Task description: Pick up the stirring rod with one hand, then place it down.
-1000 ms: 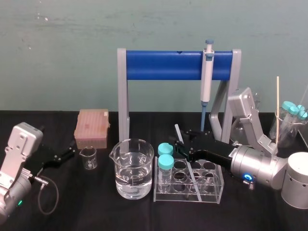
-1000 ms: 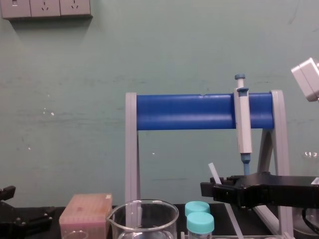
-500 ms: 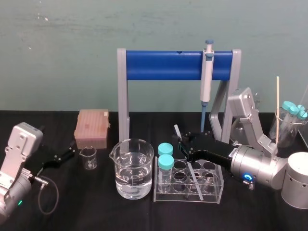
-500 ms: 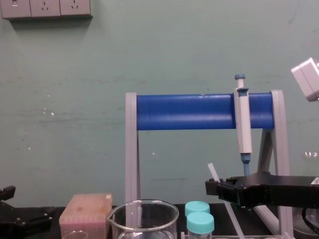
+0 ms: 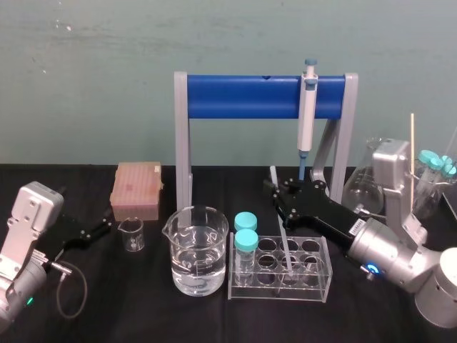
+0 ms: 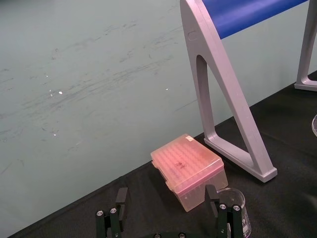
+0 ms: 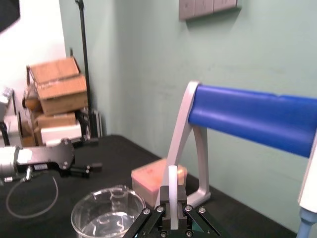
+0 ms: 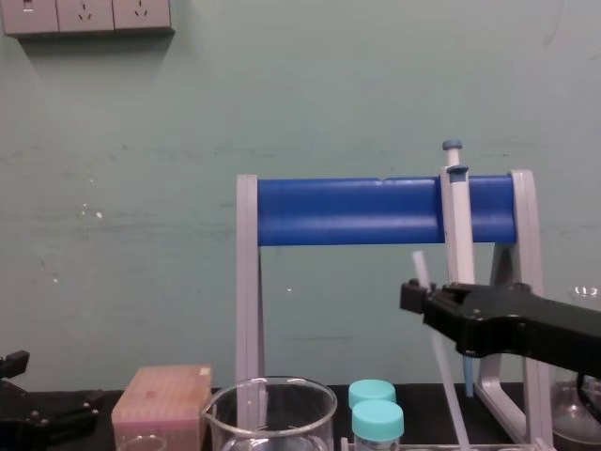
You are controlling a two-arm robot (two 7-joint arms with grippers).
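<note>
- While the right gripper [image 5: 277,194] pinches it between its fingers, the stirring rod [image 5: 286,245] hangs tilted, with its lower end at the tube rack [image 5: 318,284]; whether it touches, I cannot tell.
- This rack stands just right of the beaker [image 5: 198,251].
- The left gripper [image 5: 106,226] rests far left on the table, fingers wide apart.

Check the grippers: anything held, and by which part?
Right gripper holds the rod near its upper end, a short stub above the grip, the rest slanting down toward the rack. Left gripper is open, holding nothing.
</note>
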